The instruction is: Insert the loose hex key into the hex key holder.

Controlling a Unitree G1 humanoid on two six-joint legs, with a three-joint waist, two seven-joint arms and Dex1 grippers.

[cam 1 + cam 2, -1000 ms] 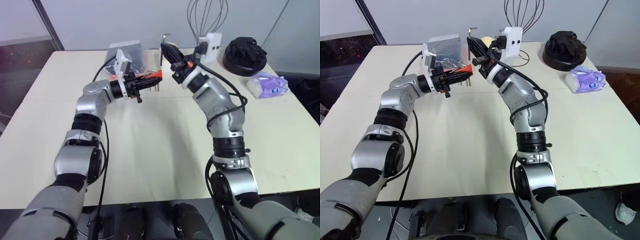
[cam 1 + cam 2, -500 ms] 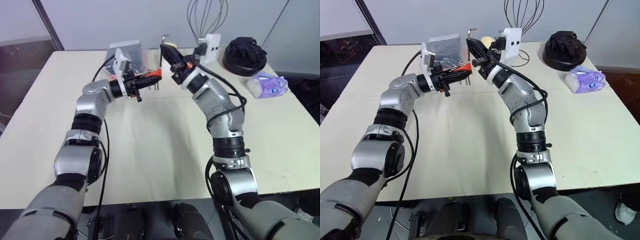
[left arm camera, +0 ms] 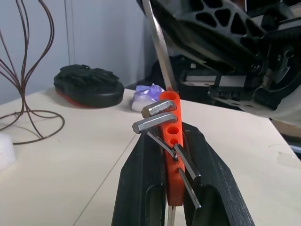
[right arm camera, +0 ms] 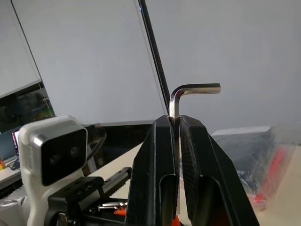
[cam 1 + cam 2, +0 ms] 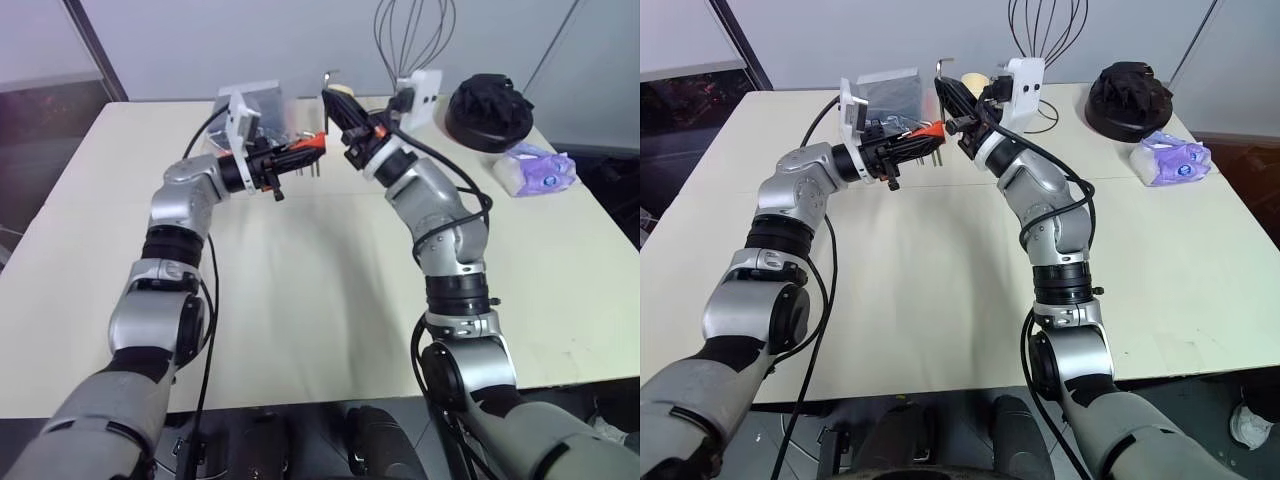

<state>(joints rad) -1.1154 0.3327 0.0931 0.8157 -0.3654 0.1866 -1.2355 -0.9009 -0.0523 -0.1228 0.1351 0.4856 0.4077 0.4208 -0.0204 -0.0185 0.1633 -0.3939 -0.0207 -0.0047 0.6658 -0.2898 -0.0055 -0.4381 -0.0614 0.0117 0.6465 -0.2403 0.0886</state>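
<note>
- Both arms are raised over the desk [image 5: 300, 300], their wrists turned in toward each other.
- The left gripper [image 5: 300, 155] points to the robot's right, roughly level, its two black fingers [image 3: 141, 188] clamped on the hex key holder [image 3: 170, 155].
- The right gripper [image 5: 336, 103] angles upward and toward the left one, fingers [image 4: 157, 169] pinched on the loose hex key [image 4: 188, 92], bent end above the tips.
- The two grippers sit just beside each other.
</note>
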